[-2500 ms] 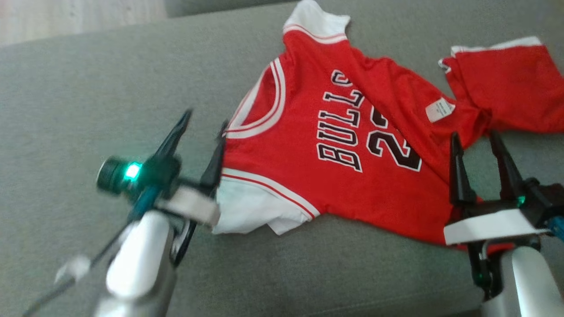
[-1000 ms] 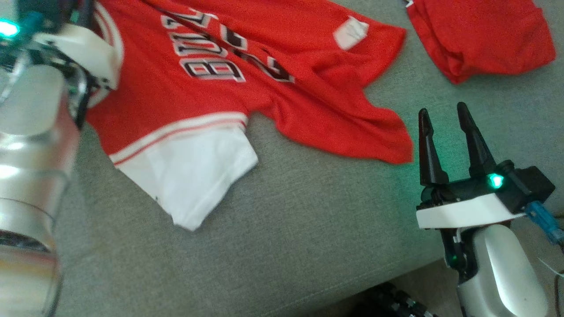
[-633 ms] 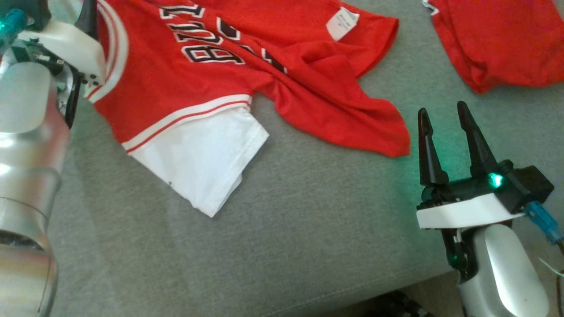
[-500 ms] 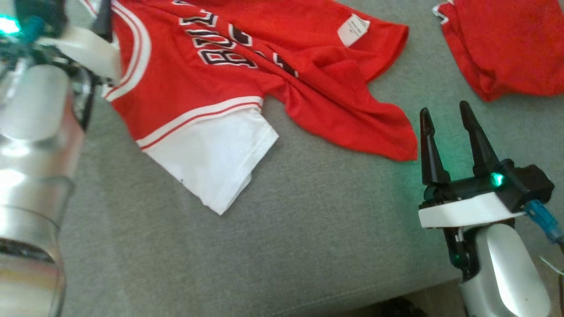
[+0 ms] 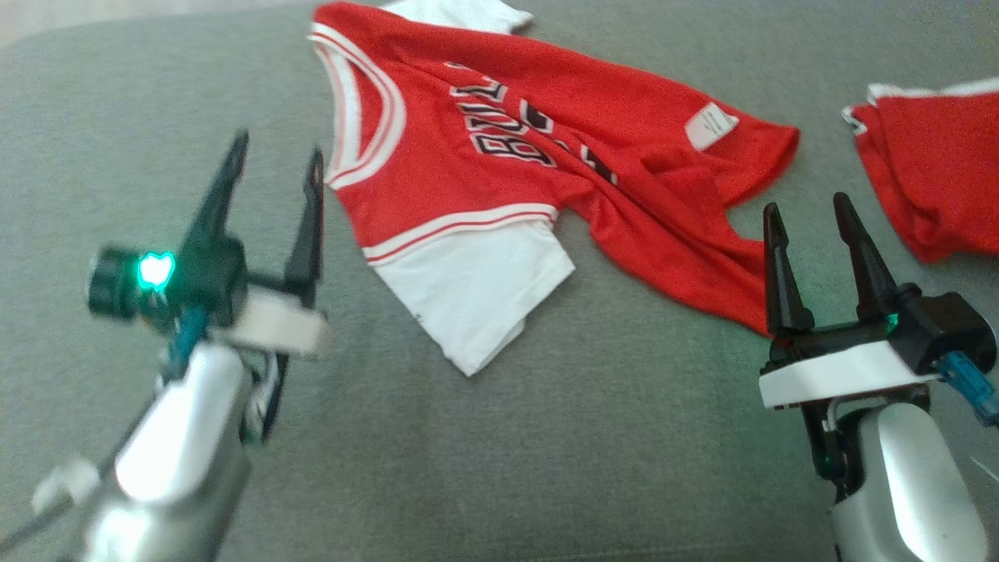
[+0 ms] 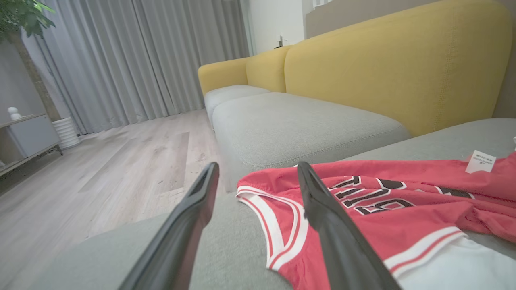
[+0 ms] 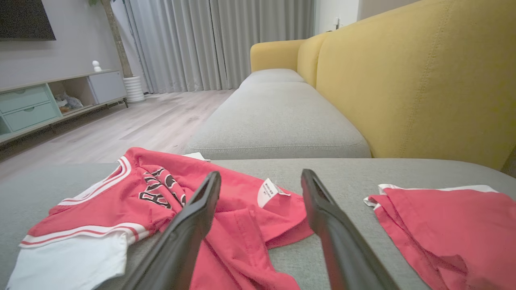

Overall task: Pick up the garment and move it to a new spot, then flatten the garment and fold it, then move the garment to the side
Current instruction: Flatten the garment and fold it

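Item: jersey (image 5: 499, 164), red with white trim, lying in the upper middle of the head view on the grey seat cushion (image 5: 546, 468). The lettering faces up, the collar points to the upper left, and the hem is bunched in folds toward the right. It rests loose and wrinkled, so you may judge it set down but not yet flattened. The white sleeve (image 5: 476, 297) spreads toward the centre of the frame, and the label (image 5: 712, 125) is turned outward near the right edge of the cloth. Item: left gripper (image 5: 278, 144), lower left of the head view, jaws spread wide and holding nothing. Its fingertips are just beside the collar, and you cannot tell whether one brushes the trim. Item: right gripper (image 5: 805, 203), lower right, jaws likewise wide and empty, its tips near the crumpled hem corner. The two stand at opposite ends of the jersey, likely so each can take an end and draw the cloth flat. Item: second red piece (image 5: 936, 179), folded over at the right edge, apart from the jersey and not in play. Item: yellow backrest (image 6: 383, 60), behind the seat in the left wrist view. Your count: one jersey, one other red piece, one label, two open grippers, and one sleeve in full view, with a second white edge (image 5: 460, 12) peeking out at the top.
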Motion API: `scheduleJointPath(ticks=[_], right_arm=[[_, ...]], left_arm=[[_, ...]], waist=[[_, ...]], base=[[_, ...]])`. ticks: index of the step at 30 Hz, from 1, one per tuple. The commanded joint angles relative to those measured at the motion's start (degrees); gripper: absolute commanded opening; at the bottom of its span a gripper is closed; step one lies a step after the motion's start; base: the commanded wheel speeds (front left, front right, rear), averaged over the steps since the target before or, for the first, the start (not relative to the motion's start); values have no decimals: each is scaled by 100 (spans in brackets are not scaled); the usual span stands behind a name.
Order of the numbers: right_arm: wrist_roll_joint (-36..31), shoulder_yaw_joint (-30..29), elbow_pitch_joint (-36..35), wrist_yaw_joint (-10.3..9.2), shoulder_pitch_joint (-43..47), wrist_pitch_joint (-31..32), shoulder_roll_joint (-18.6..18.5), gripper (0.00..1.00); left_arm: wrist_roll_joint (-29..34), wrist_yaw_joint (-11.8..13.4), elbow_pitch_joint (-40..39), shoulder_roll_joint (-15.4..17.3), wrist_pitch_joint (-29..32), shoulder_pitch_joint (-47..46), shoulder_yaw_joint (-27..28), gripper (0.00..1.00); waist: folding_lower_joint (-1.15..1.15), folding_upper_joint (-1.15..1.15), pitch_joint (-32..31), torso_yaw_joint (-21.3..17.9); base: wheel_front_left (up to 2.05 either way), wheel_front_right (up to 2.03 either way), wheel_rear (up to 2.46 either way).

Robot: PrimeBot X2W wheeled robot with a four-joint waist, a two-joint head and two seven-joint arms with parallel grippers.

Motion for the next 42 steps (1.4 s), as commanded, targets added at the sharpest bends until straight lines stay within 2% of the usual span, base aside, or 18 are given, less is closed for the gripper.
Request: scheduleJointPath(ticks=[1,6,10,14,22,26,32,33,34,39,42], right_arm=[[-43,90,-138,-5,53,52,-28,100],[-71,-54,-157,-5,75,121,-28,100],[-104,-268,-175,-5,-104,240,-28,100],[-298,-666,35,-5,-611,700,-28,100],[-998,-1620,1322,-5,-1925,1735,-28,100],[-1830,-2052,1956,-5,-2321,1907,-28,100],[-2463,-2428,2586,-5,-2595,1896,-28,100],[-2594,-2453,2681,-5,-2627,1892,-28,38],[-2692,-2497,2735,-5,-2665,1857,-28,0],[-3142,-2549,2882,-5,-2969,1704,-35,0],[-3375,-2538,2888,-5,-3307,1600,-234,0]], left_arm=[[16,214,-669,224,-29,402,303,100],[88,428,-1496,295,-29,1118,349,100],[51,473,-1825,286,-14,1312,318,100],[26,478,-1964,210,3,1326,248,100],[-31,362,-1819,-72,-11,1184,69,100],[-42,297,-1746,-154,-20,1081,69,100],[-25,249,-1667,-153,-26,980,157,100],[-16,252,-1672,-156,-27,976,177,100],[-5,257,-1682,-159,-27,977,198,100],[41,241,-1730,-223,-28,1018,255,100],[72,199,-1733,-295,-28,1021,242,100]], waist=[[1,0,-290,342],[1,0,-309,527],[1,0,-196,632],[1,0,1,718],[1,0,333,928],[1,0,456,1044],[1,0,530,1166],[1,0,533,1181],[1,0,535,1194],[1,0,566,1253],[1,0,602,1314]], base=[[0,0,0],[0,0,0],[0,0,0],[0,0,0],[0,0,0],[0,0,0],[0,0,0],[0,0,0],[0,0,0],[0,0,0],[0,0,0]])
